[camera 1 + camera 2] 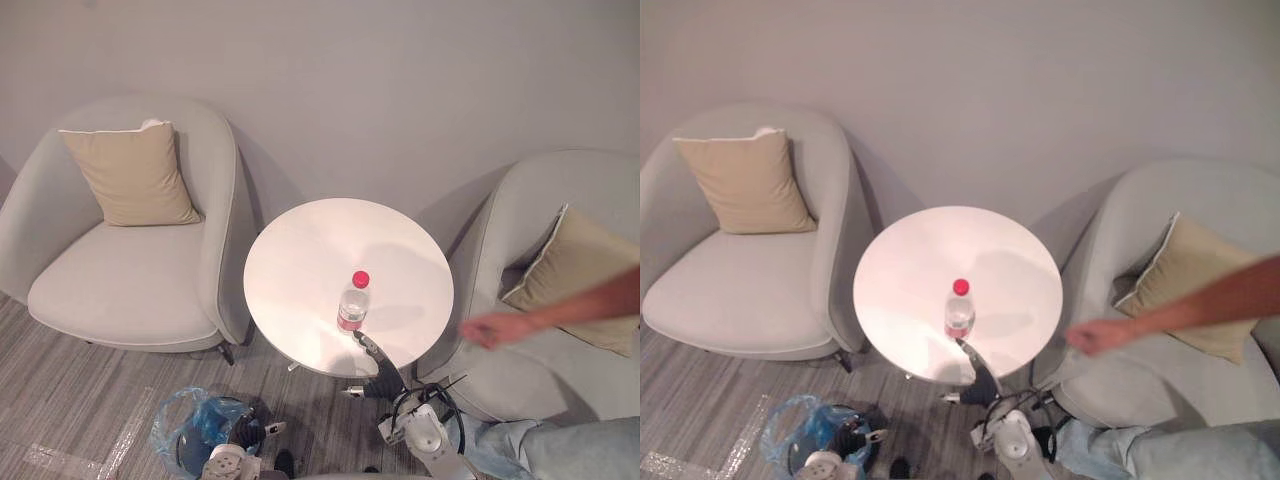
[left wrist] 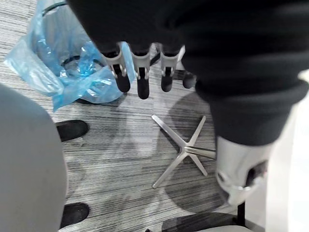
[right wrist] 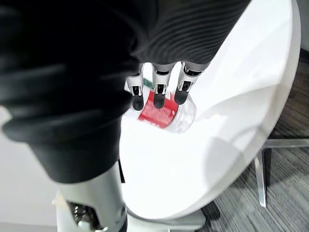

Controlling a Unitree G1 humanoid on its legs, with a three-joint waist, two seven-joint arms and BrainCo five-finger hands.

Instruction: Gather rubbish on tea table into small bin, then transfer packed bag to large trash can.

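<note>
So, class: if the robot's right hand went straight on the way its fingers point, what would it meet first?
Most likely the bottle standing on the round white table: the right hand, fingers straight, aims at its red label from close by. Whether they touch it is unclear.

Plain grey wall (image 1: 400, 80) up top, 2 pale grey armchairs against it, left armchair (image 1: 120, 280) and right armchair (image 1: 525, 200), a tan cushion (image 1: 135, 175) and another cushion (image 1: 580, 275) on their backrests, grey striped carpet (image 1: 70, 400) below.

White table (image 1: 300, 250), red-capped bottle (image 1: 352, 305), blue bag (image 1: 185, 425), grey-striped floor (image 1: 70, 400).
</note>
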